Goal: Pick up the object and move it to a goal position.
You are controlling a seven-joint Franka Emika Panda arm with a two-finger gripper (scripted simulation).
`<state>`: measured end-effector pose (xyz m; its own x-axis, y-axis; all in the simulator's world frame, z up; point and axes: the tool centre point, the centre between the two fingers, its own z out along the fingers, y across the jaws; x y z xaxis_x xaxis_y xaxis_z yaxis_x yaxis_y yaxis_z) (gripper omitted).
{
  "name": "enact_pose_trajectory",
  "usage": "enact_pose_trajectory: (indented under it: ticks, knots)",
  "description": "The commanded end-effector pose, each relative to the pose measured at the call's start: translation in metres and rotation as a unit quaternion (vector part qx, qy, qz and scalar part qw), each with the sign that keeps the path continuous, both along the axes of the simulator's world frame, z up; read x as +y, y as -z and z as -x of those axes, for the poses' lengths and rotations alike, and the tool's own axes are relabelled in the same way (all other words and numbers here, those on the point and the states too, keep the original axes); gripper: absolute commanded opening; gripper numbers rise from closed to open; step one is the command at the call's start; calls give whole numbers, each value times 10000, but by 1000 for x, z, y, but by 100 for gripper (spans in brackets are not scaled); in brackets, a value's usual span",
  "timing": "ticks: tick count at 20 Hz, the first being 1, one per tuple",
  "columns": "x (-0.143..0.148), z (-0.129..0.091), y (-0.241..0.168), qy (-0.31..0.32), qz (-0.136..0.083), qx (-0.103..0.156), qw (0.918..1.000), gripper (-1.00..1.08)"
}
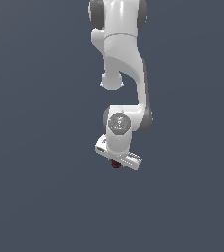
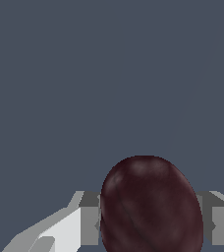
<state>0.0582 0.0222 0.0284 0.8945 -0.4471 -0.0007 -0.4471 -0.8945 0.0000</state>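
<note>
The object (image 2: pixel 151 204), a dark red rounded ball with a faintly mottled skin, sits between the two fingers (image 2: pixel 87 219) of the hand (image 2: pixel 151 221), filling the gap from one side to the other. In the wrist view both grey inner faces of the fingers press right against its flanks, so the hand is clenched around it. From the exterior view only a small dark red patch of the object (image 1: pixel 116 164) peeks out just beneath the white hand (image 1: pixel 117 161), tucked under the crosswise body that carries the fingers. The hand hangs tilted at the end of the white arm (image 1: pixel 124 69), which comes down from above it. Around the hand lies only a flat, even grey-blue ground (image 1: pixel 35 147); whether the object touches it cannot be told.
</note>
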Motion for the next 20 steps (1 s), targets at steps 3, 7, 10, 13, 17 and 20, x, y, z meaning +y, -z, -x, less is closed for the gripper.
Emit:
enact_pose_trajectory:
  ticks: [3,7,10,13,17,20]
  knots:
    - [0,0,0,2,1,-3,10000,-100]
    - [0,0,0,-1,0,1,10000,-100]
    - [1,3,-3,-1,0,1,10000,-100]
    - [2,8,-8,-1,0,1,10000,-100]
    - [4,18,-19,-1,0,1,10000,-100]
    - [7,28,-30,-1,-2,0,10000,-100]
